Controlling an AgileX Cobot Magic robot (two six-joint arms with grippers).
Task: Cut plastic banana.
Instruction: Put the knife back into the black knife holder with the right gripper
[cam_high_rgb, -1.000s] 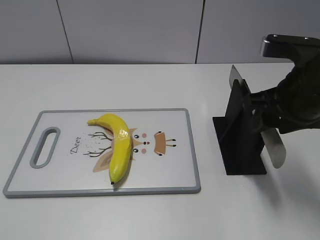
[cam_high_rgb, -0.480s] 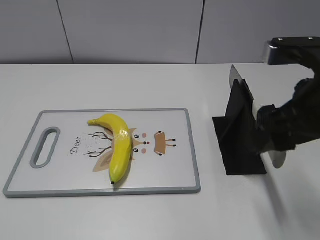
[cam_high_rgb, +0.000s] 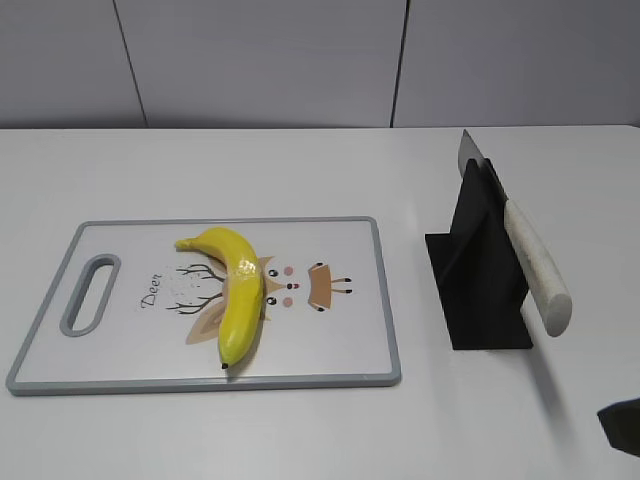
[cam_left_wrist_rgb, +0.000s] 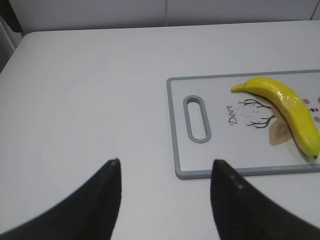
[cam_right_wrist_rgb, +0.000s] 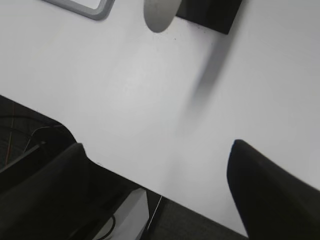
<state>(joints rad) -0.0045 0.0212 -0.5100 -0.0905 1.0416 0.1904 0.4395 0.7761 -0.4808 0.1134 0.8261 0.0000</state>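
The plastic banana (cam_high_rgb: 236, 290) is glossy yellow and lies on a white cutting board with a grey rim (cam_high_rgb: 384, 300); its dark tip points to the board's front edge. It also shows in the left wrist view (cam_left_wrist_rgb: 287, 102). A knife with a white handle (cam_high_rgb: 535, 265) rests in a black stand (cam_high_rgb: 480, 265); the handle's end shows in the right wrist view (cam_right_wrist_rgb: 159, 14). My left gripper (cam_left_wrist_rgb: 165, 162) is open and empty over bare table left of the board. My right gripper (cam_right_wrist_rgb: 157, 145) is open and empty over the table's front edge, below the stand.
The board (cam_left_wrist_rgb: 172, 130) has a handle slot (cam_left_wrist_rgb: 196, 119) at its left end and a deer drawing. The black stand's base (cam_right_wrist_rgb: 210, 12) sits on the white table. Dark floor and a cable lie beyond the table edge (cam_right_wrist_rgb: 150, 192). A grey wall stands behind.
My right arm has drawn back from the knife stand, down and to the right, leaving the knife in the stand. Only a dark corner of it shows now. The banana has not moved.
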